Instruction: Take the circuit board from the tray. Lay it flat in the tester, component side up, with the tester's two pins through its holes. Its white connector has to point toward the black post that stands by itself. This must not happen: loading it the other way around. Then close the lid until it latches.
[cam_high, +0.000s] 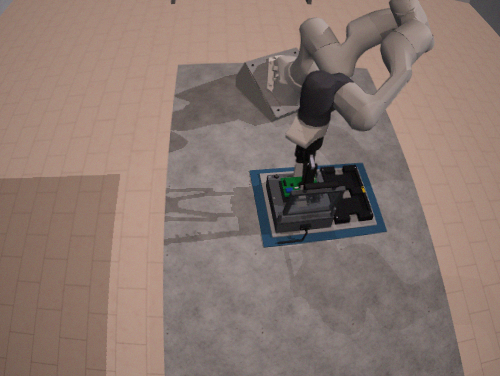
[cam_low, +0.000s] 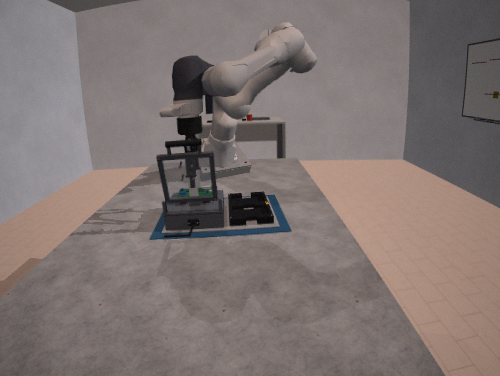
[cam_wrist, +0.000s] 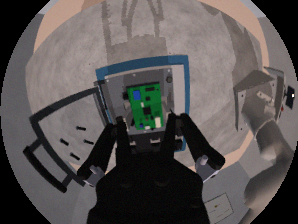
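The green circuit board (cam_high: 291, 185) (cam_low: 206, 192) (cam_wrist: 152, 100) is level, component side up. My gripper (cam_high: 306, 184) (cam_low: 193, 188) (cam_wrist: 146, 108) is shut on its two long edges and appears to hold it slightly above the tester (cam_high: 276, 212) (cam_low: 175, 221) (cam_wrist: 114, 82). The white connector (cam_wrist: 158, 121) is at the board end nearest the palm; a blue part (cam_wrist: 136, 95) is at the other end. A black round post (cam_high: 276, 176) (cam_wrist: 169, 79) stands at a tester corner. The lid (cam_low: 214, 175) (cam_wrist: 41, 112) stands open. The pins and any gap under the board are hidden.
The black tray (cam_high: 359, 202) (cam_low: 251, 220) beside the tester holds no board. Both stand on a blue-bordered mat (cam_high: 377, 222) (cam_low: 284, 224) (cam_wrist: 184, 67). The raised lid's handle (cam_low: 182, 143) (cam_wrist: 46, 170) is close to the gripper. A cable (cam_high: 295, 241) (cam_low: 177, 235) leaves the tester's front.
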